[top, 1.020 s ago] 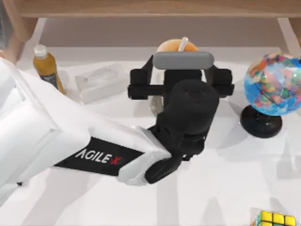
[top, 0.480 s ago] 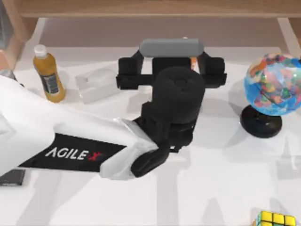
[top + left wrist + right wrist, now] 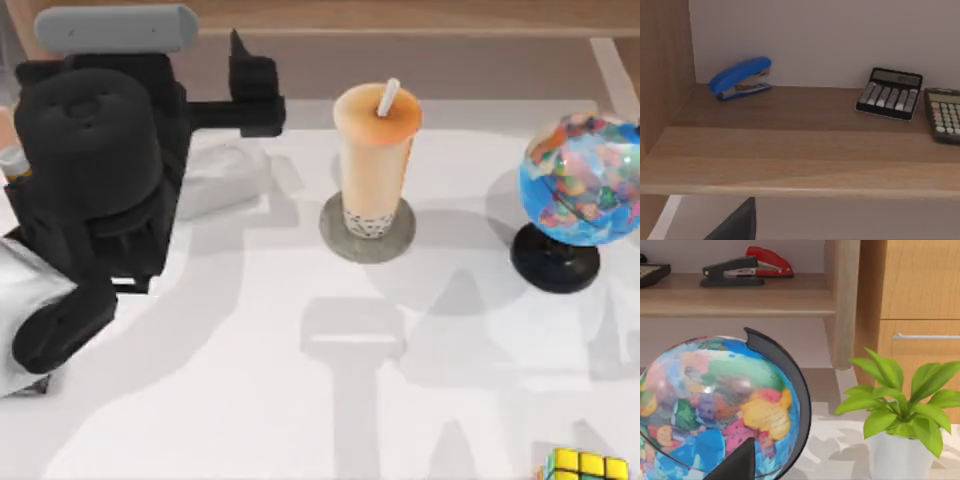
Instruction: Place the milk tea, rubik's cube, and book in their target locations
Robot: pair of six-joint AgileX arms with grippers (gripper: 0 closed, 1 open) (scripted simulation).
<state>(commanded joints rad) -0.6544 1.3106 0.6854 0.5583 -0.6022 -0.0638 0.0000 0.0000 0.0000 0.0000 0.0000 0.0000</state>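
Rubik's cube (image 3: 586, 466): nearest to us, at the table's front edge on the right, yellow face up, nothing touching it.
Table (image 3: 300, 400): white top, wide bare stretch across the front and middle.
Milk tea (image 3: 375, 155): standing upright on the round grey coaster (image 3: 340, 232) mid-table, straw poking out of the orange top, no finger on it.
Globe (image 3: 582, 185): on its black stand to the right of the cup, well apart from it; our right wrist view has it close up, with a potted plant (image 3: 895, 410) beside it.
Left gripper (image 3: 245, 85): up at the far left, well away from the cup; we can't tell how its fingers are set.
Shelf (image 3: 800, 150): farthest back, wooden; our left wrist view looks along it at a blue stapler (image 3: 740, 78) and two calculators (image 3: 890, 93).
Red stapler (image 3: 752, 266): on the shelf behind the globe.
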